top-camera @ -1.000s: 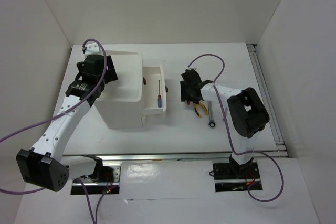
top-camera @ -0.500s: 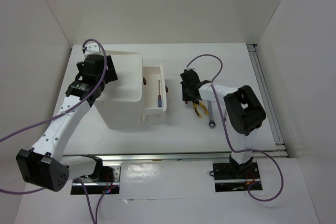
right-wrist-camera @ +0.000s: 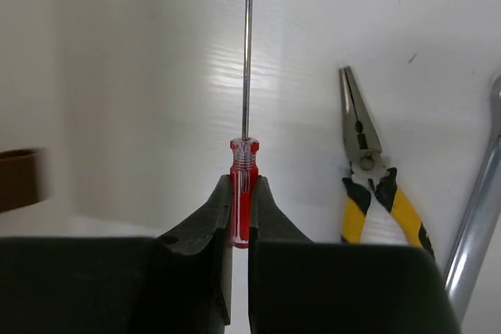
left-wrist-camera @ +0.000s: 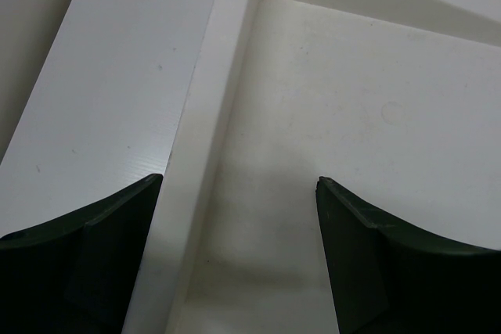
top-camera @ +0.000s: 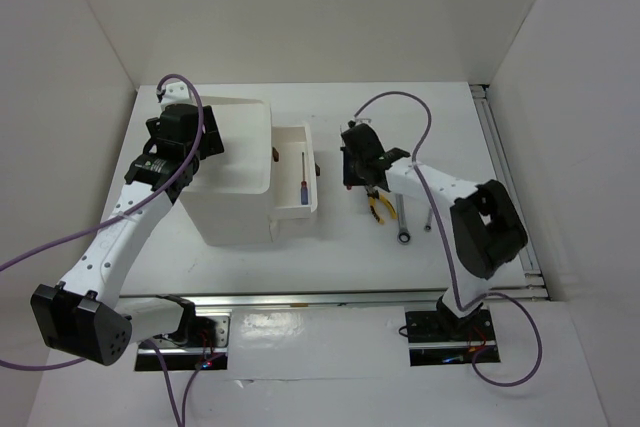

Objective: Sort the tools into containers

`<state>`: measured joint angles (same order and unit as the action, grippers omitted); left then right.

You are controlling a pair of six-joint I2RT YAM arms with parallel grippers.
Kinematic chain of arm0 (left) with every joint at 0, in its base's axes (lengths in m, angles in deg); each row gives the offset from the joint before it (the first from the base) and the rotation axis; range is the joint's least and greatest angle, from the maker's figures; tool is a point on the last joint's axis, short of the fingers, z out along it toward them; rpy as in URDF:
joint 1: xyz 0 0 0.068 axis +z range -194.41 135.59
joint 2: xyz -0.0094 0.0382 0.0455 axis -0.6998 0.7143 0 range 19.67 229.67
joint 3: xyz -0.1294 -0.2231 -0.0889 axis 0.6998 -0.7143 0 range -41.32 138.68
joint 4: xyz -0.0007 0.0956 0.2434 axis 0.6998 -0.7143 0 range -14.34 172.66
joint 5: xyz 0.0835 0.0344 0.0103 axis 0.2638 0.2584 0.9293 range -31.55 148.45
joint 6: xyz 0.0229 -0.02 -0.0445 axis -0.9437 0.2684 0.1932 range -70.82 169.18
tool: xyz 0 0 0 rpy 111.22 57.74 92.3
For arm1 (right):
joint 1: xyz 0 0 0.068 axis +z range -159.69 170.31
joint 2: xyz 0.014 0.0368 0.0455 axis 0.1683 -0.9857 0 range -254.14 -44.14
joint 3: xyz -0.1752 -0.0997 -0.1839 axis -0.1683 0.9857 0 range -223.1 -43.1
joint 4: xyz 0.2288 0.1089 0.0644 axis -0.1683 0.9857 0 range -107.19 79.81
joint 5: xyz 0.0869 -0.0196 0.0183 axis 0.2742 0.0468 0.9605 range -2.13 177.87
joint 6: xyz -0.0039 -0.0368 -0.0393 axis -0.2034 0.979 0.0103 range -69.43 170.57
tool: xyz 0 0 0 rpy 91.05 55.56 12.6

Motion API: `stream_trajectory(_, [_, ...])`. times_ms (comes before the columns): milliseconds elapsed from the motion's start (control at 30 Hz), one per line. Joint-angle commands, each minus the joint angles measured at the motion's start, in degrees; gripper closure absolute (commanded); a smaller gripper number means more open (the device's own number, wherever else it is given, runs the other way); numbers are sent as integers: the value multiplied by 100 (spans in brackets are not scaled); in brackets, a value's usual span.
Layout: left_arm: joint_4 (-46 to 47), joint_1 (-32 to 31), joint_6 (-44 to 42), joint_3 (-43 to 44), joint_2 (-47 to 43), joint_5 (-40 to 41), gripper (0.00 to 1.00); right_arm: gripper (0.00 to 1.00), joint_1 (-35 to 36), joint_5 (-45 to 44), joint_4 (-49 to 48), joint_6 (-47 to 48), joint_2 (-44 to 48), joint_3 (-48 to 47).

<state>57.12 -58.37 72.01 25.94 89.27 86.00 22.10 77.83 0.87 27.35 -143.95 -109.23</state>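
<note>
My right gripper (right-wrist-camera: 241,181) is shut on the red handle of a thin screwdriver (right-wrist-camera: 243,156), whose shaft points away from me. In the top view the right gripper (top-camera: 362,169) hangs just right of the open drawer (top-camera: 290,209), which holds a blue-handled screwdriver (top-camera: 303,188). Yellow-and-black pliers (right-wrist-camera: 377,193) and a silver wrench (right-wrist-camera: 479,213) lie on the table to its right; they also show in the top view, the pliers (top-camera: 380,208) and the wrench (top-camera: 403,224). My left gripper (left-wrist-camera: 239,181) is open and empty over the shallow top bin (left-wrist-camera: 211,115). The green screwdrivers are out of view.
The white box unit (top-camera: 232,212) stands left of centre on the table. A dark brown drawer handle (right-wrist-camera: 19,178) shows at the left edge of the right wrist view. White walls close in the back and both sides.
My right gripper has shifted slightly up and to the left with the red screwdriver, and its elbow has swung right. The left arm has not moved.
</note>
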Motion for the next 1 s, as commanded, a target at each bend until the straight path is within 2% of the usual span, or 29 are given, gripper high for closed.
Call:
stream_trajectory(0, [-953, -195, 134, -293, 308, -980, 11, 100, 318, -339, 145, -296, 848, -506])
stream_trajectory(333, [-953, -195, 134, -293, 361, -980, 11, 100, 1504, -532, -110, -824, 1166, -664])
stream_trajectory(533, [-953, -195, 134, -293, 308, -980, 11, 98, 1698, -534, -136, -938, 972, -717])
stream_trajectory(600, [-953, -195, 134, -293, 308, -980, 11, 78, 1760, -534, -137, -991, 972, -717])
stream_trajectory(767, [-953, -195, 134, -293, 308, -980, 11, 42, 1874, -534, -198, -1044, 1095, -656])
stream_trajectory(900, [-953, -195, 134, -293, 308, -980, 11, 33, 1927, -674, -146, -992, 1323, -725])
stream_trajectory(967, [-953, -195, 134, -293, 308, -980, 11, 33, 1927, -849, -40, -991, 1463, -726])
